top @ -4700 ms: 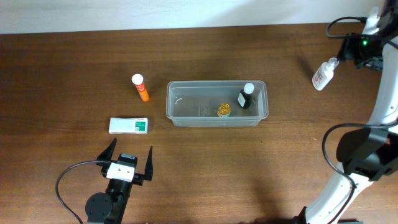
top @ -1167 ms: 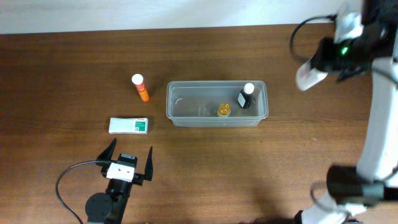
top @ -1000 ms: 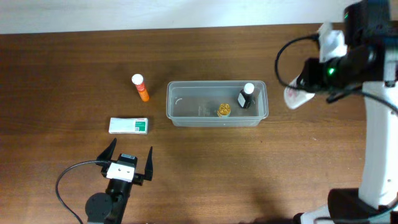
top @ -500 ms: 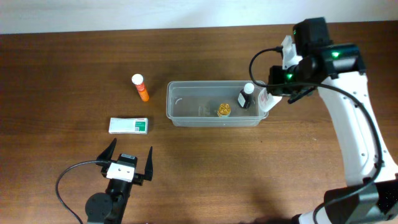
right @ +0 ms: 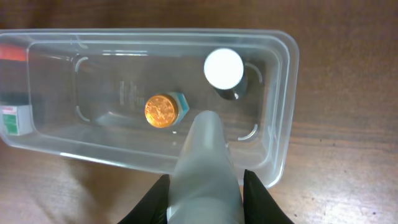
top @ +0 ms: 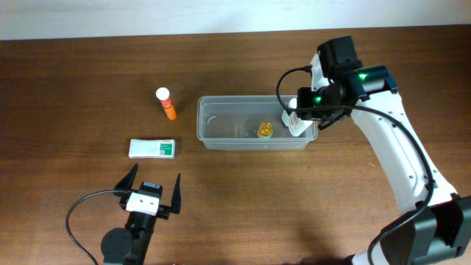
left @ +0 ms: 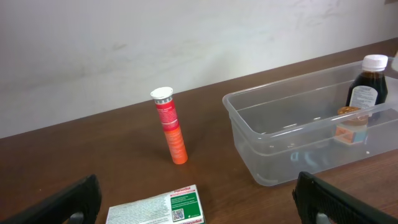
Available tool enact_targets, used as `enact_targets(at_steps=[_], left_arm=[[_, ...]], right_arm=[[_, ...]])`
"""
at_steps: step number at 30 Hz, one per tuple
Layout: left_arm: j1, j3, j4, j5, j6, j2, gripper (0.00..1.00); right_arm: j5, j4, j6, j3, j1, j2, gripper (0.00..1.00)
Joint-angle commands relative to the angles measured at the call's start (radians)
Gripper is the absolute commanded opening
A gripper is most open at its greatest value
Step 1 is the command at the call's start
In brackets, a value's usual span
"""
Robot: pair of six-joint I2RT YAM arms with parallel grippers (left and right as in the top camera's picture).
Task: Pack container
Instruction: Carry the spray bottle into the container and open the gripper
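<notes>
— What surface is shown?
— A brown wooden table (top: 73, 73) is shown, its grain running along its length.
— What is carried directly on it?
— Three things are seen. The container (top: 255, 146) is set near the middle, long side across the table. An orange tube (top: 166, 104) with a white cap is stood upright to the left of the container, apart from it. A white-and-green box (top: 152, 149) is laid flat closer to the front edge than the tube, and neither of the others is touched by it.

I log an orange cylindrical tube with white cap (top: 166, 104) standing on the brown wooden table (top: 73, 73) — a flat white-and-green cardboard box (top: 152, 149) nearby.
</notes>
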Motion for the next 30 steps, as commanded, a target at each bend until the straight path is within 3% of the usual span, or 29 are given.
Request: enact_targets(at_steps=[1,30], left_arm=[[0.005,-0.002,-0.005,-0.007,0.016,-0.007,0.99],[0.005,-0.002,-0.005,-0.007,0.016,-0.007,0.99]], right_arm=[[0.067,0.015,0.014,-0.004,0.015,0.001,0.24],[0.168,0.073,0.076,-0.004,0.015,0.225,0.24]])
